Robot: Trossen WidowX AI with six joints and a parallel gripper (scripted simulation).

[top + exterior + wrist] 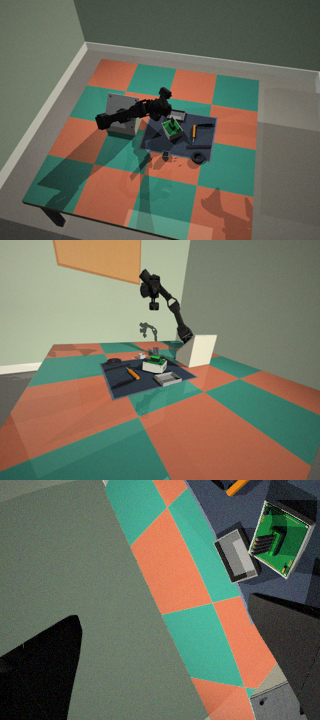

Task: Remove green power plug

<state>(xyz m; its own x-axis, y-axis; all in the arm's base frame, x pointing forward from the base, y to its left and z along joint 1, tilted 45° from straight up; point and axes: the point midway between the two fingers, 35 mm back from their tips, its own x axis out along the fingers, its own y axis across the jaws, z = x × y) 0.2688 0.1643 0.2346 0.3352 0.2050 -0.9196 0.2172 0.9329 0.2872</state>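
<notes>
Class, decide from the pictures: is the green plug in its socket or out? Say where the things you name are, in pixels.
In: the green plug [155,357] [274,541] stands upright on the circuit board [162,361] [295,547].

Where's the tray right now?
In the top view, the tray lies at the mat's far edge, just behind the board; in the exterior view, it is at the mat's near-right side, in front of the board.
</notes>
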